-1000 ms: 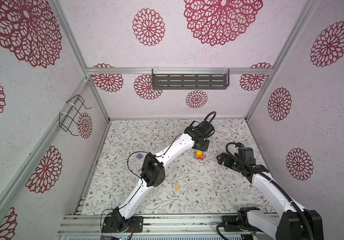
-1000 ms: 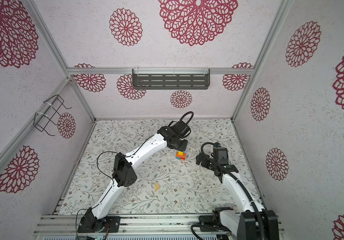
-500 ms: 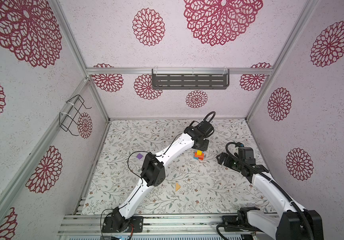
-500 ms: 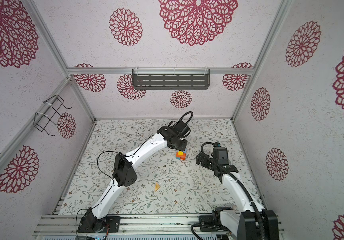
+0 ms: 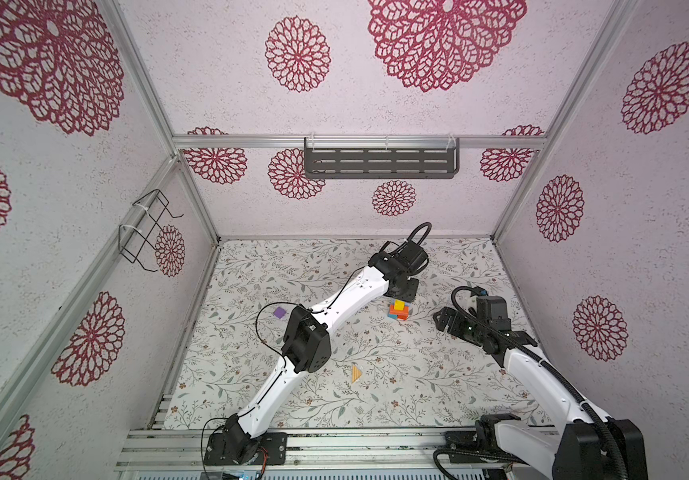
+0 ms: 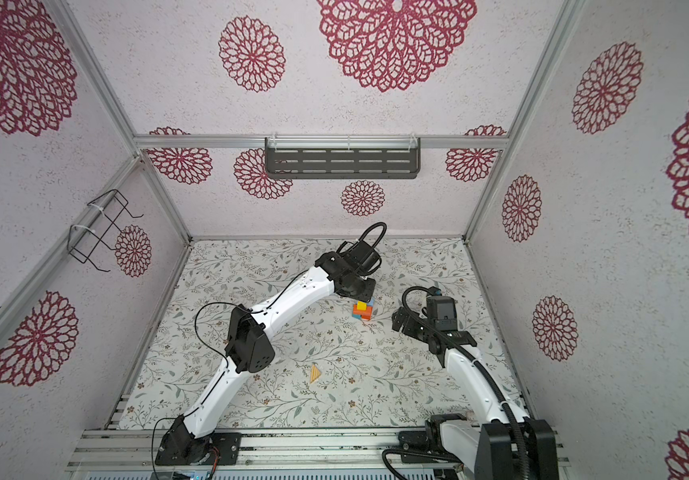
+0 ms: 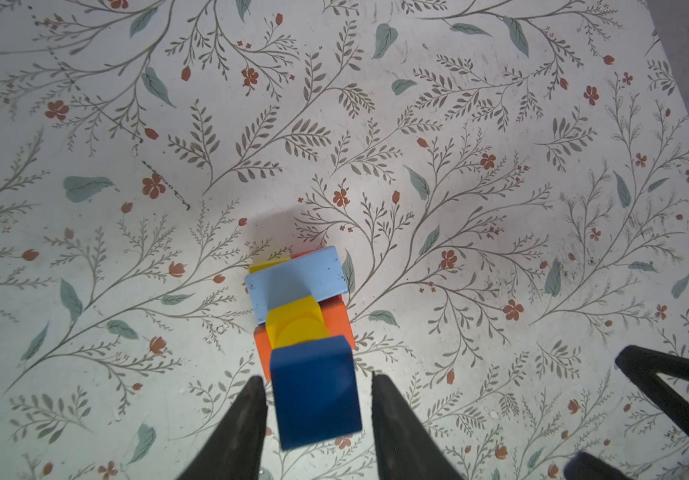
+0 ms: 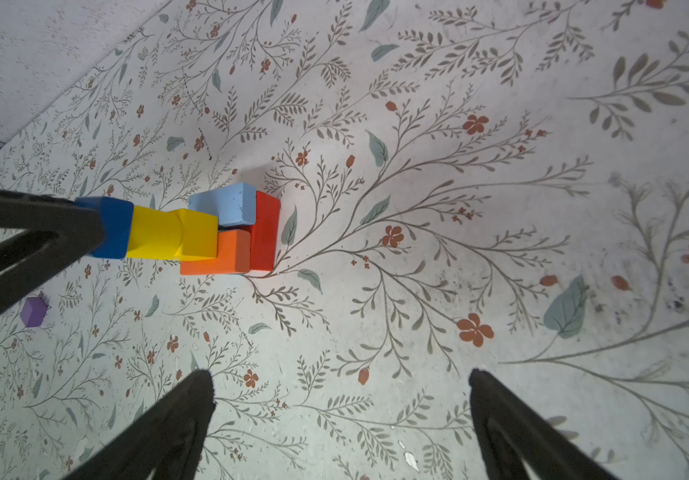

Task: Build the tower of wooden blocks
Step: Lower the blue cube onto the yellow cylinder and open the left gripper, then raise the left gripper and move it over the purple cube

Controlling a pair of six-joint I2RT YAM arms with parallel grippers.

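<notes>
Barely anything has shifted over the last second: both arms and the tower (image 5: 399, 309) sit where they were, and the only change is the left gripper (image 7: 316, 377) loosening its jaws a bit.

Right now those jaws stand open, one on each side of the dark blue cube (image 7: 316, 390) with a thin gap on both sides, so nothing is pinched. That cube is the top of the tower. Under it in the right wrist view comes a yellow block (image 8: 172, 232), then an orange block (image 8: 216, 251) and a light blue brick (image 8: 226, 203), with a red brick (image 8: 266, 230) down on the floral mat (image 5: 438, 386). The yellow part looks like more than one piece, but I can't tell how many.

In both top views the tower stands toward the back of the mat, right of centre, directly under the left wrist.

The right gripper (image 8: 340, 372) hangs near the tower on its right, clearly apart from it, jaws spread wide with nothing between them.

Two loose pieces are left. A purple cube (image 5: 279, 312) lies well off to the left, just beside the left arm's elbow. A wooden wedge (image 5: 356, 373) lies by itself nearer the front, about mid-mat.
</notes>
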